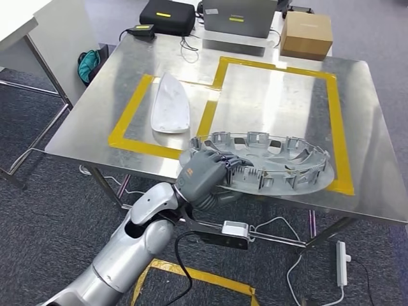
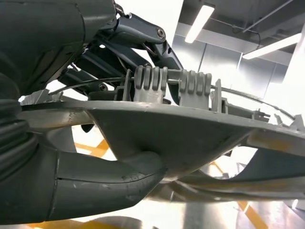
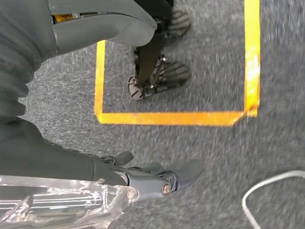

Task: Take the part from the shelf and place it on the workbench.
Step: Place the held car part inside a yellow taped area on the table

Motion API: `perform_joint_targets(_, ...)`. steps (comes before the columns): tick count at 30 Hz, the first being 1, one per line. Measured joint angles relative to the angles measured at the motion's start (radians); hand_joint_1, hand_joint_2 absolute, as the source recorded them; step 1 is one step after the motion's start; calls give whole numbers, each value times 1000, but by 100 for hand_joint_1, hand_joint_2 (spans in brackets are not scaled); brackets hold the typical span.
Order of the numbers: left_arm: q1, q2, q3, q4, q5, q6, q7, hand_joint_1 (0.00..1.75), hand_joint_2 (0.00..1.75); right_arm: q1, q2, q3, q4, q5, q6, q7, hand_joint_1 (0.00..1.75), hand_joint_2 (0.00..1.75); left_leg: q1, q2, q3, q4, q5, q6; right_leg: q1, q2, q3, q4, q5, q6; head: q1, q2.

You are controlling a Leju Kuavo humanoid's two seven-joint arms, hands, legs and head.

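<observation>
A white curved panel (image 1: 170,105) lies in the left taped outline

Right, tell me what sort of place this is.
Probably a robot test lab or workshop: a steel workbench marked with yellow tape, car parts such as the wheel cover in the left hand, and grey carpet with taped floor boxes.

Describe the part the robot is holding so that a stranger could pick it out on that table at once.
Look at the metal workbench marked with yellow tape outlines. At its near edge, the left hand grips a large, round, grey plastic disc with ribbed clips around its rim. Its neighbour, a smooth white shield-shaped cover, lies apart in the smaller taped outline and has no clips.
</observation>
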Motion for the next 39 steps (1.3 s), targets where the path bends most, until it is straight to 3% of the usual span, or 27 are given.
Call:
perform_joint_targets(2, -3, 0, -8, 7, -6, 0, 5, 141, 175, 1, 0, 1, 0, 2, 1, -1, 0, 175, 0, -1, 9, 0, -11, 5, 0, -1, -84, 135, -47, 3, 3, 0)
perform_joint_targets(3, -3, 0, -13, 13, -10, 1, 8, 141, 175, 2, 0, 1, 0, 3, 1, -2, 0, 175, 0, -1, 16, 1, -17, 5, -1, -1, -118, 178, -61, 5, 3, 0)
perform_joint_targets(4, -3, 0, -17, 20, -13, 1, 11, 141, 175, 4, 0, 0, 0, 4, 1, -2, 0, 175, 0, -2, 25, 1, -25, 5, -1, -1, -136, 185, -58, 8, 4, 0)
perform_joint_targets(5, -3, 0, -21, 29, -15, 1, 13, 141, 175, 5, 0, 0, 0, 5, 1, -3, 0, 175, 0, -3, 38, 1, -34, 3, -3, -1, -136, 155, -32, 9, 4, 0)
perform_joint_targets(7, -4, 0, -30, 44, -18, 2, 15, 141, 175, 6, 0, 0, 0, 7, 1, -5, 0, 175, 0, -4, 64, 1, -54, -3, -6, -3, -100, 23, 67, 13, 5, 0)
perform_joint_targets(9, -8, -2, -40, 55, -20, 3, 14, 141, 175, 5, 0, 1, 1, 9, 2, -5, 0, 175, -3, -4, 77, 1, -70, -13, -6, -5, -69, -75, 120, 6, 5, 0)
perform_joint_targets(13, -16, -11, -55, 71, -24, 4, 14, 141, 175, 4, 0, 1, 1, 13, 3, -5, 0, 175, -5, -3, 82, 14, -82, -34, -6, -1, -46, -93, 119, -21, 2, 0)
perform_joint_targets(15, -22, -14, -66, 79, -26, 4, 12, 141, 175, 4, -1, 1, 1, 16, 3, -6, 0, 175, -4, -1, 42, 93, -105, -44, -9, 0, -32, -94, 111, -31, -1, 0)
perform_joint_targets(17, -24, -15, -76, 87, -27, 4, 11, 141, 175, 3, -2, 1, 1, 16, 3, -7, 0, 175, -2, 0, -40, 224, -153, -52, -8, 0, -19, -94, 99, -38, -3, 0)
perform_joint_targets(19, -25, -15, -83, 95, -29, 3, 11, 141, 175, 4, -2, 1, 1, 17, 3, -7, 0, 175, -1, 0, -98, 290, -175, -52, -7, 1, -3, -94, 85, -40, -3, 0)
perform_joint_targets(20, -25, -15, -87, 99, -30, 3, 11, 141, 175, 5, -2, 1, 1, 18, 4, -7, 0, 175, -2, 0, -103, 272, -153, -49, -7, 2, 7, -94, 78, -40, -3, 0)
perform_joint_targets(22, -28, -16, -97, 104, -33, 2, 11, 141, 175, 6, -1, 1, 1, 19, 6, -6, 0, 175, -4, 1, -70, 153, -58, -38, -6, 4, 28, -95, 62, -37, -3, 0)
perform_joint_targets(24, -32, -18, -110, 110, -35, -2, 11, 141, 175, 4, -1, 1, 1, 20, 8, -6, 0, 175, -8, 2, -34, 39, 1, -28, -3, 6, 43, -96, 47, -28, -3, 0)
perform_joint_targets(26, -36, -24, -126, 121, -36, -6, 11, 141, 175, 3, -2, 2, 1, 23, 11, -6, 0, 175, -10, 1, -24, 3, 4, -19, 0, 6, 52, -96, 43, -14, -3, 0)
perform_joint_targets(29, -51, -40, -153, 150, -38, -21, 20, 141, 175, 1, -3, 4, 1, 30, 15, -8, 0, 175, -5, -1, -4, -2, 6, -2, -1, 1, 52, -73, 26, 4, -1, 0)
perform_joint_targets(30, -58, -46, -163, 165, -40, -29, 27, 141, 175, -1, -4, 6, 1, 32, 16, -9, 0, 175, -3, 0, 4, -3, 4, 3, -1, 0, 32, -34, 9, 8, 0, 0)
perform_joint_targets(33, -76, -60, -190, 219, -45, -57, 43, 141, 175, -3, -5, 10, 2, 37, 19, -11, 0, 175, -4, 0, 16, -2, -11, 10, -3, -1, -86, 152, -55, 17, 4, 0)
perform_joint_targets(34, -78, -64, -197, 237, -45, -68, 47, 141, 175, -2, -6, 10, 2, 38, 19, -10, 0, 175, -5, -1, 22, -2, -17, 10, -3, -1, -113, 182, -58, 18, 5, 0)
perform_joint_targets(35, -82, -68, -206, 255, -42, -82, 52, 141, 175, 0, -7, 11, 2, 40, 19, -10, 0, 175, -4, -2, 31, -2, -24, 10, -3, -2, -120, 171, -39, 18, 5, 0)
perform_joint_targets(36, -86, -72, -216, 271, -37, -95, 57, 141, 175, 1, -8, 12, 2, 42, 19, -8, 0, 175, -4, -3, 42, -2, -31, 8, -3, -2, -108, 124, 1, 18, 6, 0)
perform_joint_targets(37, -92, -76, -226, 284, -31, -106, 61, 141, 175, 1, -10, 13, 2, 44, 19, -7, 0, 175, -4, -3, 53, -2, -39, 5, -4, -2, -84, 52, 51, 17, 6, 0)
perform_joint_targets(38, -99, -80, -238, 296, -26, -115, 64, 141, 175, 0, -11, 14, 2, 45, 20, -6, 0, 175, -5, -4, 64, -2, -47, 1, -3, -3, -59, -14, 84, 17, 5, 0)
perform_joint_targets(39, -105, -83, -247, 304, -20, -120, 66, 141, 175, -2, -12, 15, 2, 46, 20, -4, 0, 175, -5, -3, 70, -2, -54, -4, -1, -4, -37, -64, 100, 11, 6, 0)
